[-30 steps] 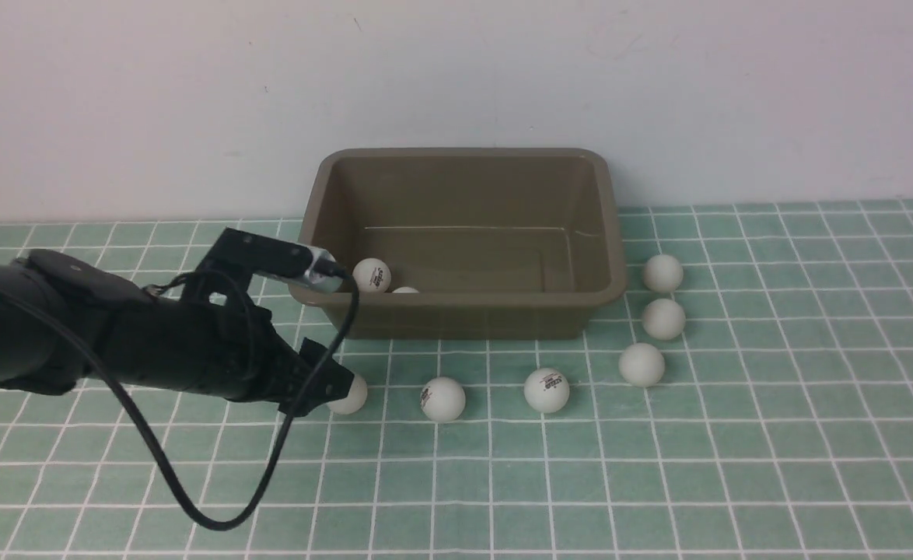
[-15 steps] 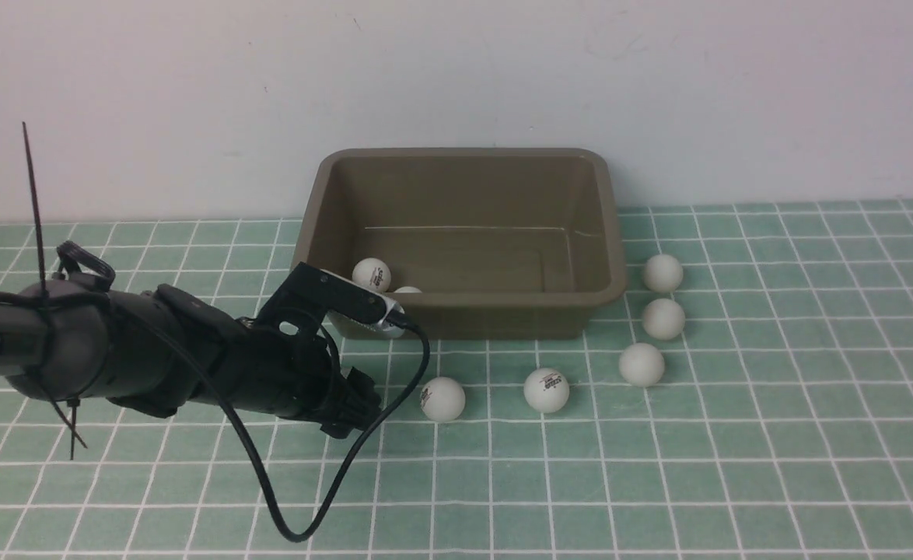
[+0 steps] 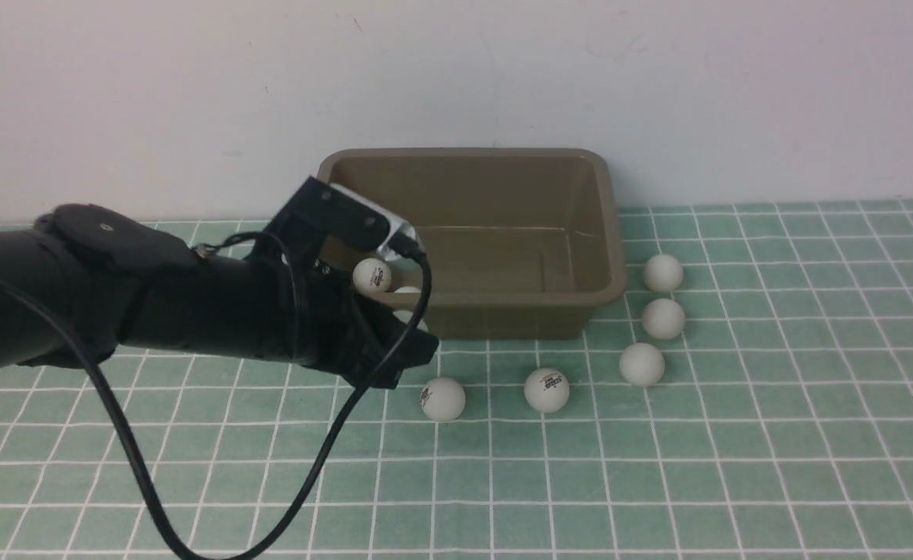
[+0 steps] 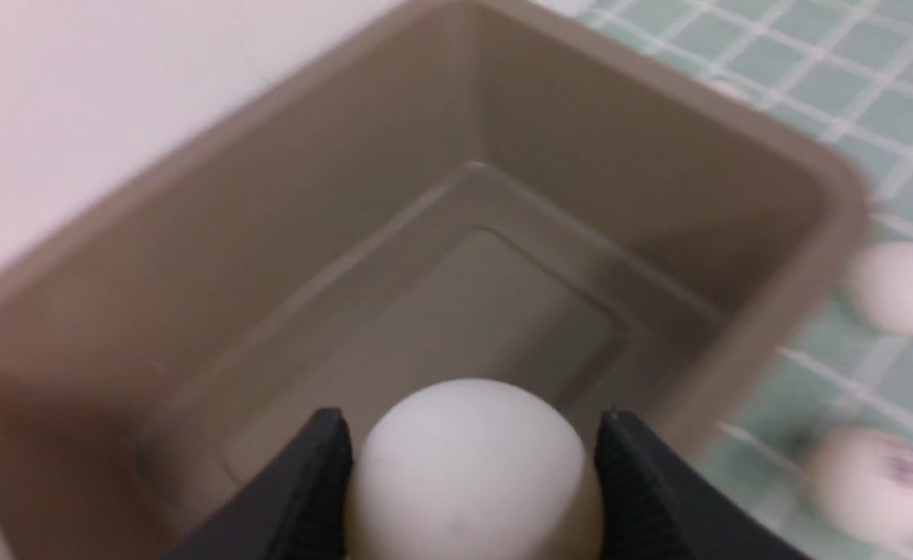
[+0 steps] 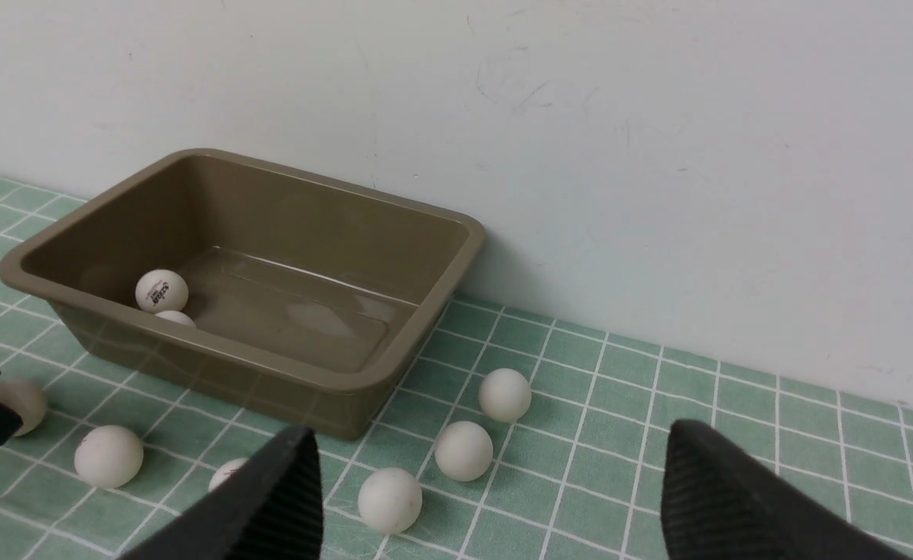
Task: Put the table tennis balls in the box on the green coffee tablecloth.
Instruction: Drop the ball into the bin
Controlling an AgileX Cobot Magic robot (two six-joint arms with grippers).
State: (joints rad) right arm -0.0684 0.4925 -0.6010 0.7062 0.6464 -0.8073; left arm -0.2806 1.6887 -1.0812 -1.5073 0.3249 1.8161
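My left gripper [image 3: 408, 336] is shut on a white table tennis ball [image 4: 472, 467] and holds it above the cloth, by the front left corner of the olive-brown box [image 3: 612, 233]. The left wrist view looks down into the box [image 4: 837, 202] over the held ball. Two balls [image 3: 372, 275] [image 3: 407, 292] lie in the box's left end. On the green tablecloth [image 3: 659, 482], two balls [image 3: 442, 399] [image 3: 547, 390] lie in front of the box and three [image 3: 641, 364] [image 3: 663, 319] [image 3: 663, 273] at its right. My right gripper [image 5: 495, 498] is open and empty, and does not show in the front view.
A white wall [image 3: 456, 78] stands right behind the box. The left arm's black cable [image 3: 145, 482] loops down over the cloth at the front left. The right wrist view shows the box [image 5: 456, 233] and the balls [image 5: 463, 450] on the cloth.
My left gripper shut on the ball at the front left of the cloth, lifted it, and moved right and toward the box's front left corner.
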